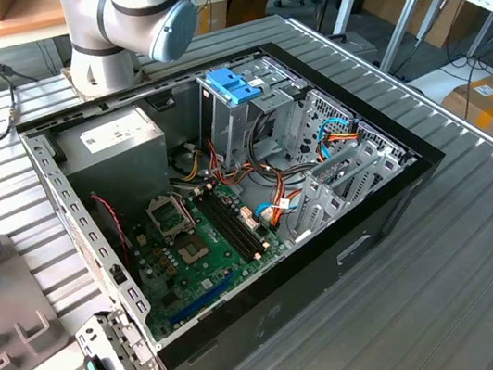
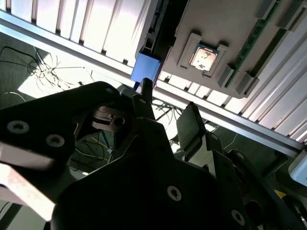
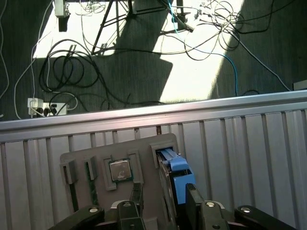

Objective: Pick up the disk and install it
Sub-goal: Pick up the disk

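Exterior view: high, angled down onto the open computer case (image 1: pixel 230 197).
First wrist view: close behind my gripper (image 3: pixel 164 191), facing the grey holder (image 3: pixel 110 151).
Second wrist view: nearer, sharing that grey holder (image 2: pixel 240 24).

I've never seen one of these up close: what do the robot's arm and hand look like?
The arm is pale grey, built of rounded tube joints with a blue end cap. The hand is black, with flat plates, screw heads and two narrow fingers.

No words or numbers can be read here. The white sticker (image 1: pixel 114 131) on the grey box (image 1: pixel 132 170) has print too small to read.
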`<state>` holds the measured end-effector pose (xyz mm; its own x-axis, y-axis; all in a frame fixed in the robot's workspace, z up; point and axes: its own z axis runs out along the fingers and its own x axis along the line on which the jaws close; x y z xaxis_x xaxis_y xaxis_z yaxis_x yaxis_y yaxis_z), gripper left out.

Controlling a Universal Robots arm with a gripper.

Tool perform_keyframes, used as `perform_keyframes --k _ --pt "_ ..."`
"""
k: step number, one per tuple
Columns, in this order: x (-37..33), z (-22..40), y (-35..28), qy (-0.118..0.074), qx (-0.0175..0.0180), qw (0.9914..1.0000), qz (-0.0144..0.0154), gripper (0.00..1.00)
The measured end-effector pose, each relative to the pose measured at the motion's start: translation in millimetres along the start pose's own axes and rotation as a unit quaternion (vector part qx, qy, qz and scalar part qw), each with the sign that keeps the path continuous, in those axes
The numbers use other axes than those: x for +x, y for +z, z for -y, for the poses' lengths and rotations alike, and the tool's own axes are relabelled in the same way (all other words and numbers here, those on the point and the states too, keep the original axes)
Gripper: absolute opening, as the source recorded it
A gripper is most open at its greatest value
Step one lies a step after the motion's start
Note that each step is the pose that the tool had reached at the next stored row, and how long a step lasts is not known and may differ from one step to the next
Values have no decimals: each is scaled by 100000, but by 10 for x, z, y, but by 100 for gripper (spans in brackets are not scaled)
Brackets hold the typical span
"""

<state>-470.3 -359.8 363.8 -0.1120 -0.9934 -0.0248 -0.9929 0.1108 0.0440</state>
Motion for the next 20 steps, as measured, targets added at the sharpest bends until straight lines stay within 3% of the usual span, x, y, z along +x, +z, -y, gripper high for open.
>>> perform_keyframes --k 9,20 --pt "2 -20 15 1 -1 100000 -1 48" --pt "-11 33 26 -104 -9 100000 -8 48"
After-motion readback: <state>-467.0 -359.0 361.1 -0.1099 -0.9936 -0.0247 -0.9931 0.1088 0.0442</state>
